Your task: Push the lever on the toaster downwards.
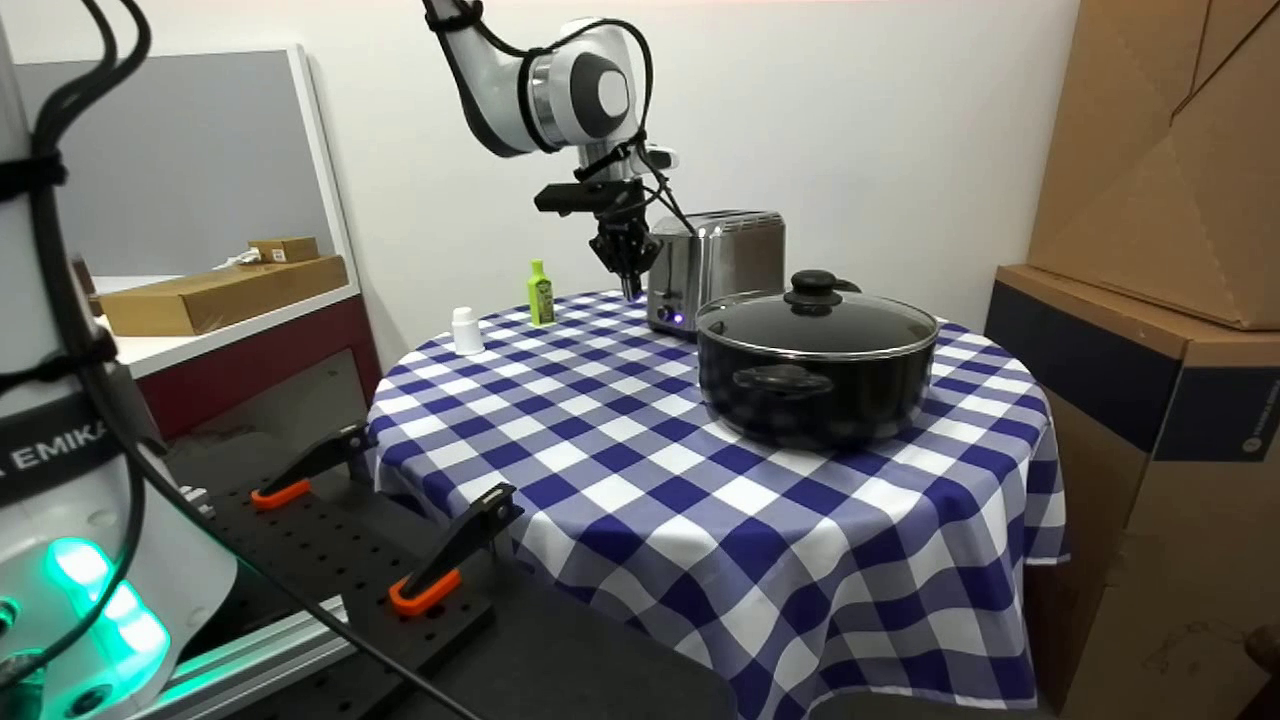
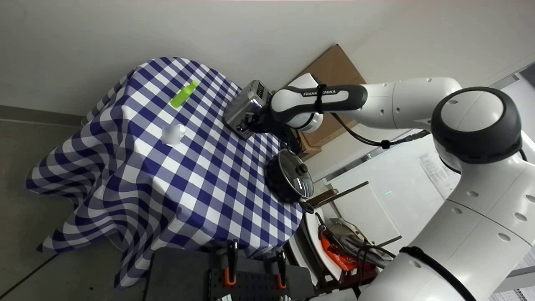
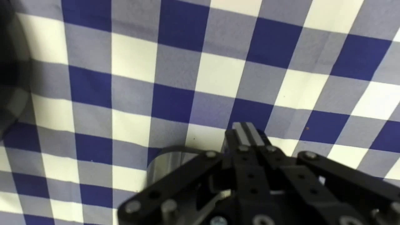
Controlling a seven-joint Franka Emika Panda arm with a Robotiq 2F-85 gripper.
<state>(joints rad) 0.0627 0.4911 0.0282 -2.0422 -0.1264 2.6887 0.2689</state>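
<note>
The silver toaster (image 1: 740, 262) stands at the back of the table, with a small violet light lit low on its end face. It also shows in another exterior view (image 2: 239, 109), partly behind my arm. In the wrist view, only a rounded corner of the toaster (image 3: 161, 167) shows beside and under the fingers. The lever cannot be made out in any view; my gripper covers part of the end face. My gripper (image 1: 632, 290) points down in front of that face, fingertips at about its lower half. In the wrist view, the gripper's fingers (image 3: 247, 126) are together, with nothing between them.
A black lidded pot (image 1: 815, 385) stands near the toaster; its edge shows in the wrist view (image 3: 12, 81). A green bottle (image 1: 540, 295) and a white bottle (image 1: 467, 332) stand on the checked tablecloth (image 1: 590, 430). A wall is behind the table; cardboard boxes (image 1: 1150, 400) stand beside it.
</note>
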